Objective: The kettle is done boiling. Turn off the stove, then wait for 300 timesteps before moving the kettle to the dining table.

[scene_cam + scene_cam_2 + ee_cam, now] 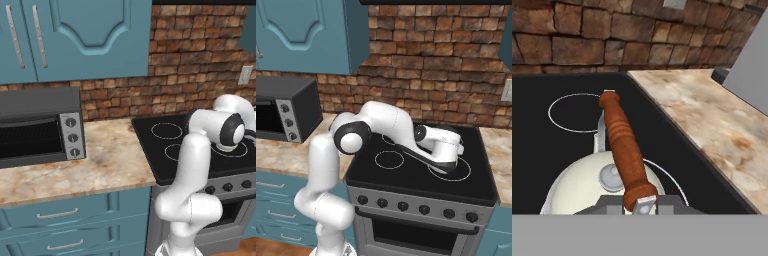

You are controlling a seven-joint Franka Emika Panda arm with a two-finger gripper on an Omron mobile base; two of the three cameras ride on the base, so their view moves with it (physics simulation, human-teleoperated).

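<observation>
Pincer (639,204) pinching the brown handle (623,146) of the kettle (587,187), which sits on a front burner ring of the stove (557,165). Knobs look off, though too small to confirm. Lifting and carrying to the dining table remain.

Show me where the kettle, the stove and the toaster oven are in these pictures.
kettle (577,187): hand view, on its white body beside the lid knob.
stove (421,187): right base view, on bare black glass near the front edge.
toaster oven (30,102): left base view, on its grey top panel.
</observation>
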